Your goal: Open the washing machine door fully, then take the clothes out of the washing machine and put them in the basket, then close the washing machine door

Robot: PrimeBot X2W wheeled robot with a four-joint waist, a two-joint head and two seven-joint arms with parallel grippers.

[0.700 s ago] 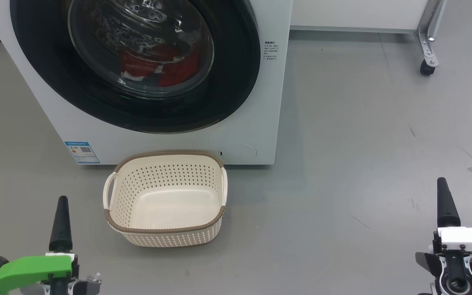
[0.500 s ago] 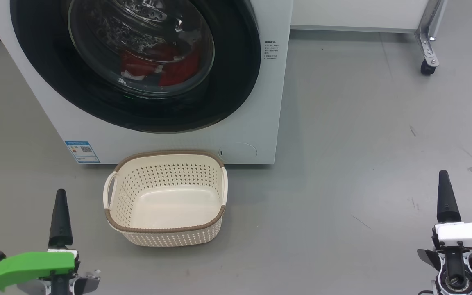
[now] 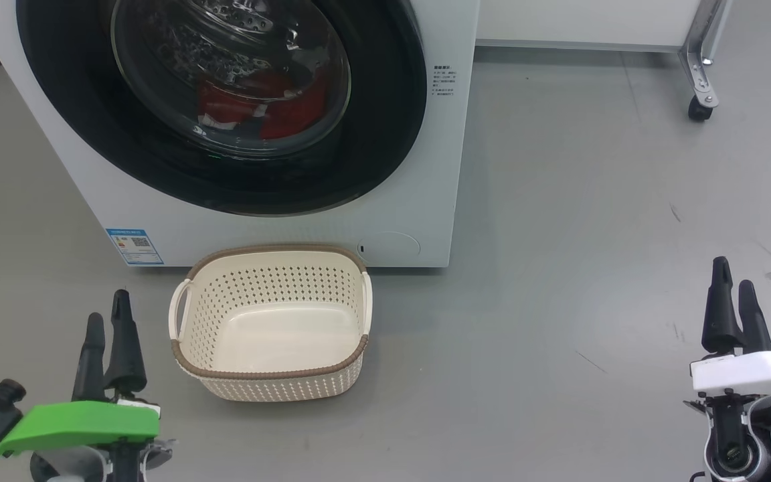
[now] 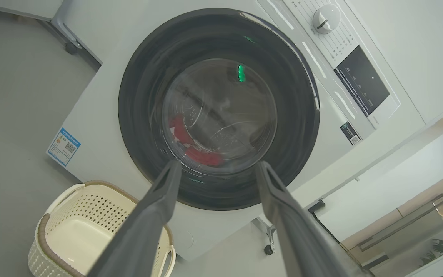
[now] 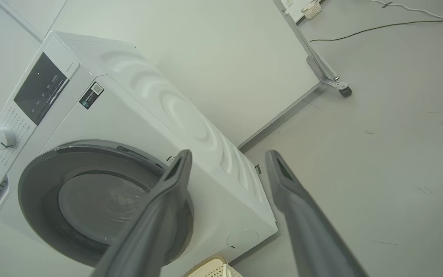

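The white washing machine [image 3: 425, 201] fills the upper left of the head view. Its round door [image 3: 385, 134] with the black rim lies shut against the front. Red and white clothes [image 3: 272, 110] show through the glass bowl, low in the drum. The cream basket [image 3: 272, 375] stands empty on the floor just in front of the machine. My left gripper [image 3: 108, 308] is open at the lower left, left of the basket. My right gripper [image 3: 733, 274] is open at the lower right, far from the machine. The left wrist view looks between its fingers [image 4: 160, 207] at the door [image 4: 298, 115] and clothes [image 4: 202, 156].
A metal frame leg on a caster [image 3: 697, 107] stands at the upper right, beside a white panel. Grey floor stretches to the right of the machine. A blue label [image 3: 134, 246] marks the machine's lower left front. A thin cable [image 5: 360, 32] lies on the far floor.
Both wrists have turned, so each gripper now shows two spread fingers where one showed before. Both grippers stand a little higher in the head view. Door, clothes and basket are unmoved.
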